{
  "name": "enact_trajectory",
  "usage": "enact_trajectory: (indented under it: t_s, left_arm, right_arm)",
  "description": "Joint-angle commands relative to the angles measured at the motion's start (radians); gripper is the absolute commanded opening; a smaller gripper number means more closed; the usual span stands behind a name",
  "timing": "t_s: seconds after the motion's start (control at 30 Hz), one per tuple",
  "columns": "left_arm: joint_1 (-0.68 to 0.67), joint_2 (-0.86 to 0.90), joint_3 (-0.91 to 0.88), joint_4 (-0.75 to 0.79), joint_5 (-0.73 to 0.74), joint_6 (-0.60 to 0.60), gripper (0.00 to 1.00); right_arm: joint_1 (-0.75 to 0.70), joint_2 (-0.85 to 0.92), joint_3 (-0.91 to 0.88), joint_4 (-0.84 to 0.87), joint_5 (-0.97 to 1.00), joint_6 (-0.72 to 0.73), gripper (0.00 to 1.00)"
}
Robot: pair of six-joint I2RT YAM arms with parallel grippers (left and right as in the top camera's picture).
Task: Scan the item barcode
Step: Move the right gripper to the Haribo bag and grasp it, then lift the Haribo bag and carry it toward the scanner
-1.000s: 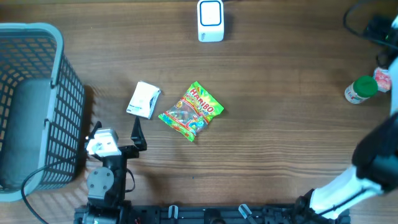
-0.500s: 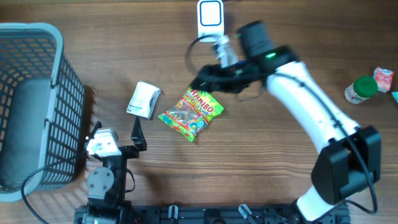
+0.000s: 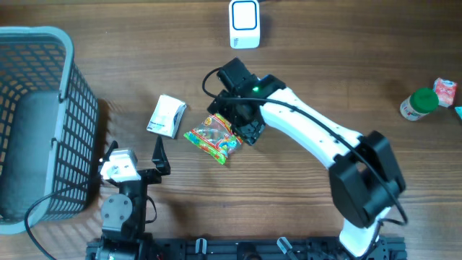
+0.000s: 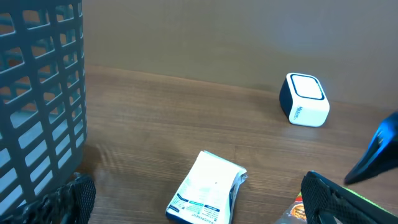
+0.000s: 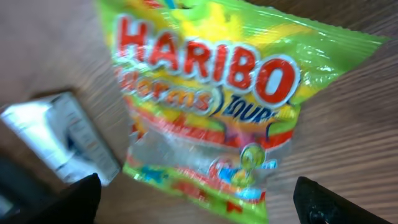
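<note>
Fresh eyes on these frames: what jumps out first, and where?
The bright green Haribo bag at mid-table, with the right gripper poised open right over it. After that, the big grey mesh basket at the left edge and the small white scanner at the far edge.

1 Haribo bag [image 3: 211, 139], 1 white pkt [image 3: 167, 115], 1 scanner [image 3: 245, 24], 1 basket [image 3: 76, 123], 1 green-cap bottle [image 3: 417, 105], 1 small red item [image 3: 445, 92].

Wooden table [image 3: 325, 72] — candy bag [image 3: 209, 141], white packet [image 3: 167, 115], scanner [image 3: 245, 24], basket [image 3: 72, 144], green-capped bottle [image 3: 417, 103]
</note>
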Motion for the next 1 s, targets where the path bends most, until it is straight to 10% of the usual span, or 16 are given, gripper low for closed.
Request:
enact_trajectory:
  t_s: [0.0, 0.4, 0.6, 0.97]
  left_arm:
    - [-0.004, -0.002, -0.008, 0.006, -0.01, -0.01, 1.0]
    - [-0.004, -0.002, -0.008, 0.006, -0.01, -0.01, 1.0]
    - [-0.004, -0.002, -0.008, 0.006, -0.01, -0.01, 1.0]
    - [-0.004, -0.002, -0.008, 0.006, -0.01, -0.01, 1.0]
  right_arm:
    - [0.002, 0.066, -0.001, 0.028, -0.023, 0.047, 0.99]
    - [0.044, 0.224, -0.001, 0.115, -0.057, 0.021, 1.0]
    - [0.047, 0.284, -0.001, 0.121, -0.057, -0.072, 0.08]
    - [-0.121, 0.012, 0.039, 0.175, -0.502, -0.855, 0.04]
